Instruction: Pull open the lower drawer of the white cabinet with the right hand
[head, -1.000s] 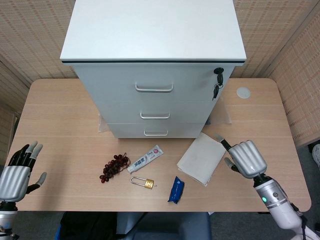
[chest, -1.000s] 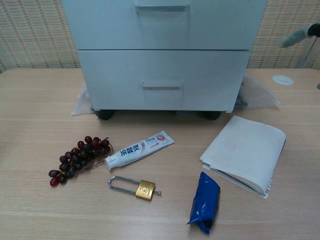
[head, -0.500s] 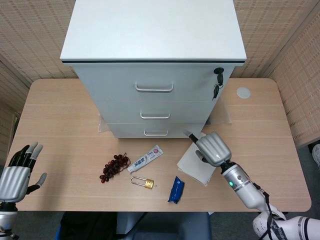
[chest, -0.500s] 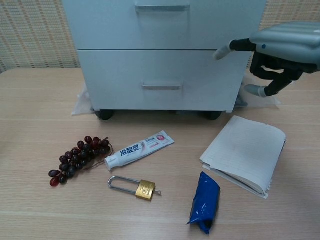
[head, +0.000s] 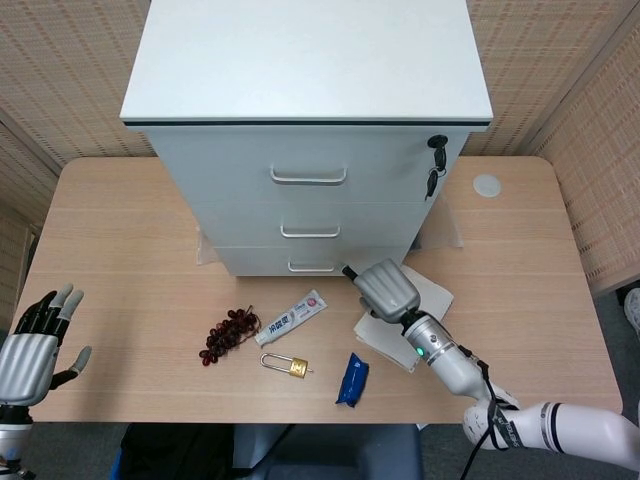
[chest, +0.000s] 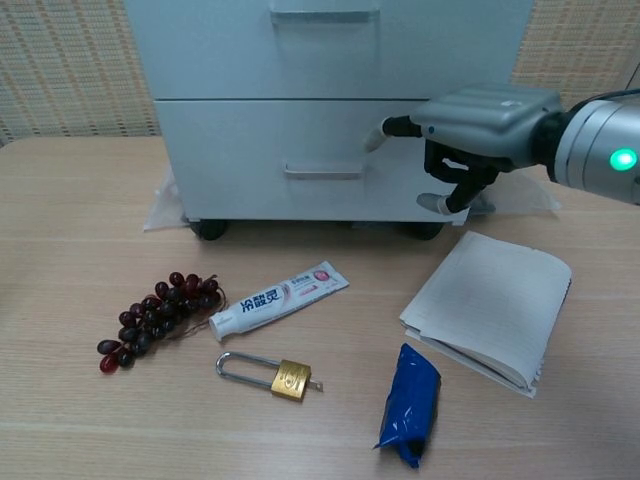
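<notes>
The white cabinet (head: 305, 60) stands at the back middle of the table, all three drawers closed. Its lower drawer (chest: 250, 150) has a slim metal handle (chest: 322, 173), which also shows in the head view as the lowest handle (head: 312, 266). My right hand (chest: 485, 118) hovers in front of that drawer, to the right of the handle and apart from it. One finger (chest: 378, 134) points straight left toward the handle; the others curl under, holding nothing. From the head view, the right hand (head: 385, 287) sits above the notebook's corner. My left hand (head: 30, 350) stays at the table's near left edge, fingers spread, empty.
A notebook (chest: 490, 305) lies under and right of the right hand. A blue packet (chest: 410, 403), a brass padlock (chest: 275, 375), a toothpaste tube (chest: 278, 298) and dark grapes (chest: 155, 315) lie in front of the cabinet. Keys (head: 436, 160) hang from the top drawer's lock.
My right hand has swept left from the table's right side, over the notebook, to the lower drawer's front near the handle. The left hand and the drawers have not moved.
</notes>
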